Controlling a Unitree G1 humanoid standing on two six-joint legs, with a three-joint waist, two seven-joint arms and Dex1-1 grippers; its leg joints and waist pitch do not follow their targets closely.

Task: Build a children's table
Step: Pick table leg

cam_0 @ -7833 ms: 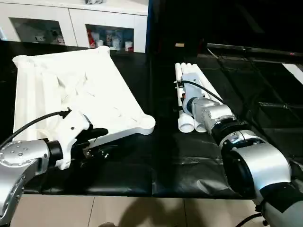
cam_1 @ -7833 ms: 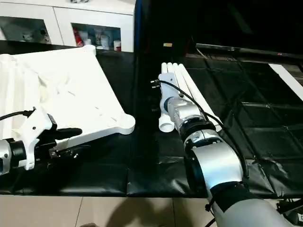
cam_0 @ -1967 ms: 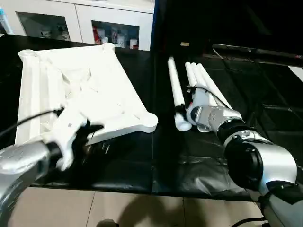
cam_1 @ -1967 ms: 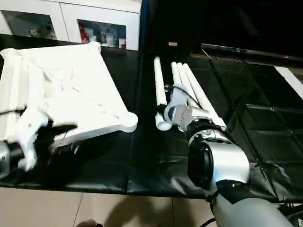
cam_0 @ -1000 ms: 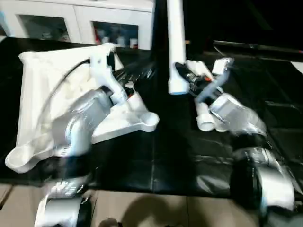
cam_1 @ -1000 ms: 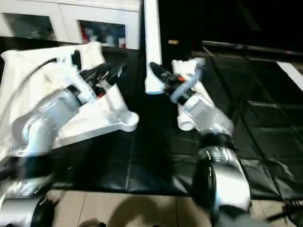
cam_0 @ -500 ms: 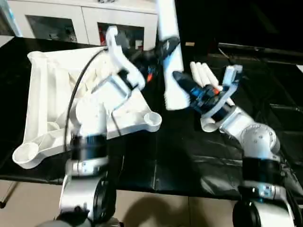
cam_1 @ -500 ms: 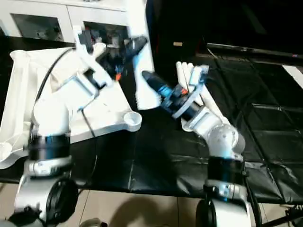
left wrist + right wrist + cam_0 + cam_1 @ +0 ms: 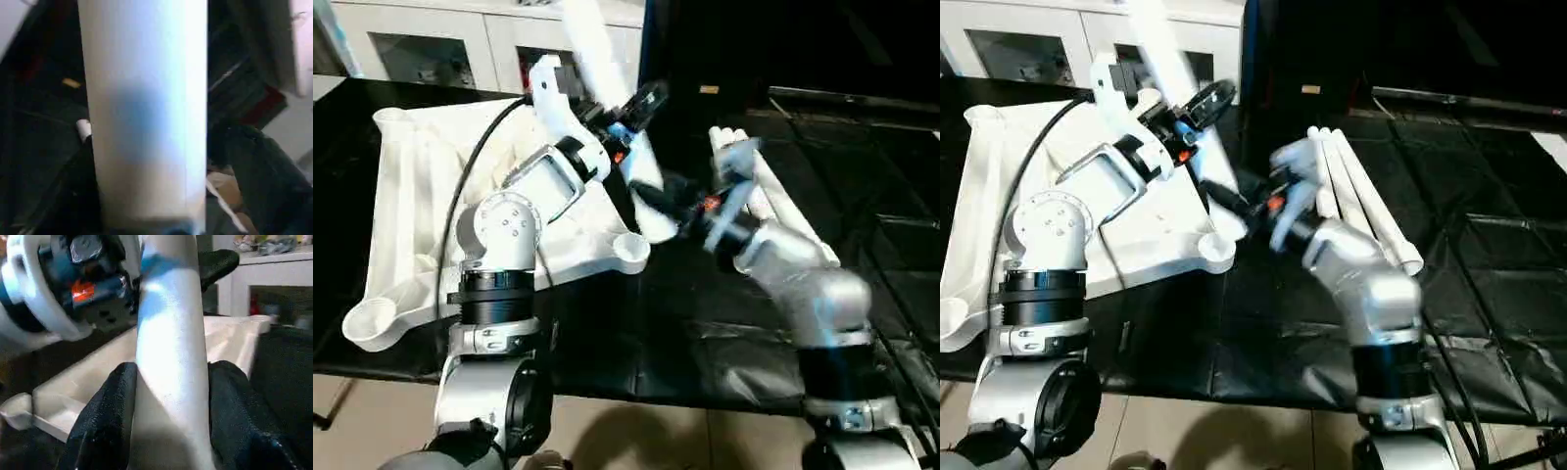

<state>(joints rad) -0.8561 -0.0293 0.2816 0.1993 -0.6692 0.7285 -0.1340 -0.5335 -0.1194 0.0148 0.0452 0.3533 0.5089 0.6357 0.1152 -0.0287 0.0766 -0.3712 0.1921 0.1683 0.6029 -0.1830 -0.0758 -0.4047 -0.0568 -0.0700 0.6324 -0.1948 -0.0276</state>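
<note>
The white tabletop (image 9: 421,196) lies underside up on the left of the black bench, with a round corner socket (image 9: 628,250) at its near right corner. One white leg (image 9: 592,44) is held in the air, slanting from the upper left down to just above that socket. My right gripper (image 9: 173,372) is shut on its lower part, with the black fingers (image 9: 110,416) on both sides of the tube. My left gripper (image 9: 636,113) is at the leg's middle. The other legs (image 9: 1361,186) lie side by side to the right.
A white cabinet with glass doors (image 9: 431,49) stands behind the bench. The bench wears a creased black sheet (image 9: 705,323), and its front edge runs close to me with pale floor (image 9: 372,431) below.
The leg's top has swung to the left, so it now slants. My right gripper has moved left with the leg's lower end, towards the corner socket.
</note>
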